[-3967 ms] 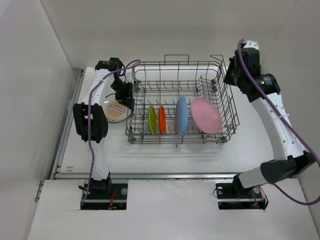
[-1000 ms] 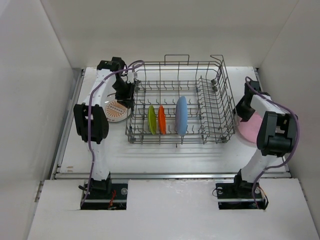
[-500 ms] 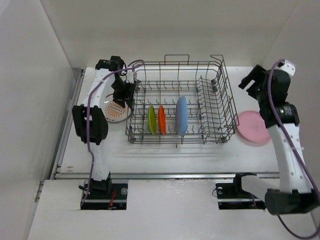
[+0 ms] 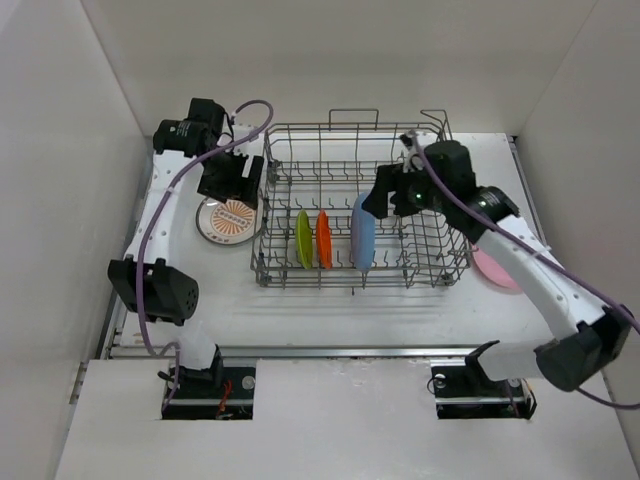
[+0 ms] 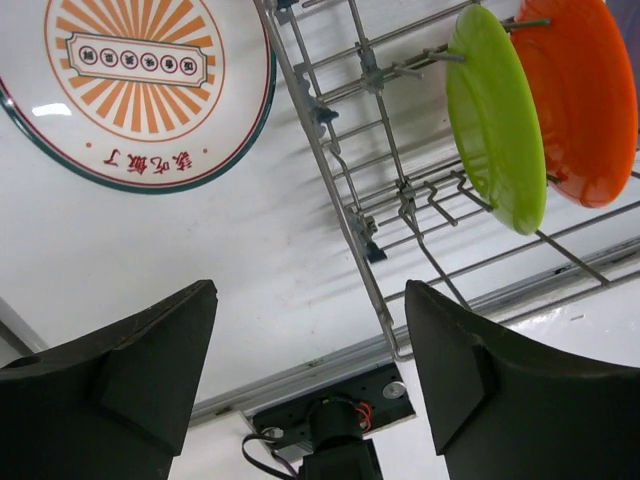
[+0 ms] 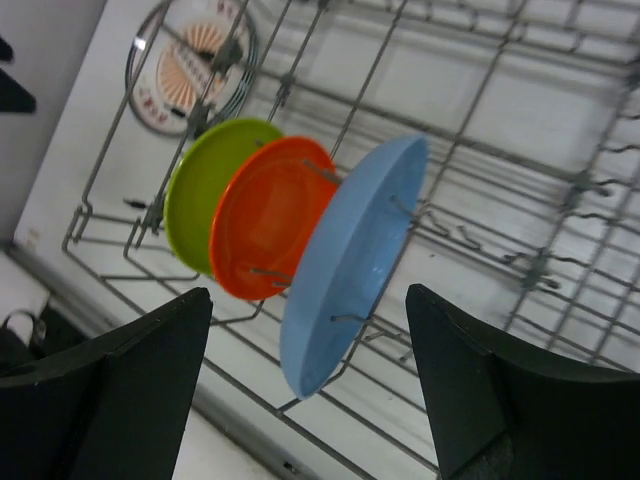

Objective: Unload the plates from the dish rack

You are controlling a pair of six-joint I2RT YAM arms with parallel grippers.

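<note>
While the right arm [image 4: 540,280] half-hid the pink plate [image 4: 490,268] at right, the dish rack [image 4: 350,282] held the green plate [image 4: 303,240], orange plate [image 4: 324,240] and blue plate [image 4: 362,232]; the left gripper [image 5: 308,300] and right gripper [image 6: 308,300] gaped empty.

My dish rack [image 4: 445,190] is grey wire, the tabletop [image 4: 300,310] white; I see a lime green plate [image 4: 303,240], an orange plate [image 4: 324,240], a light blue plate [image 4: 362,232], a pink plate [image 4: 490,270]; the white plate [image 5: 130,90] bears an orange sunburst and dark green rim.

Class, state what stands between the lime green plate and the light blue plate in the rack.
The orange plate, standing on edge; the top external and right wrist views both show it.
</note>
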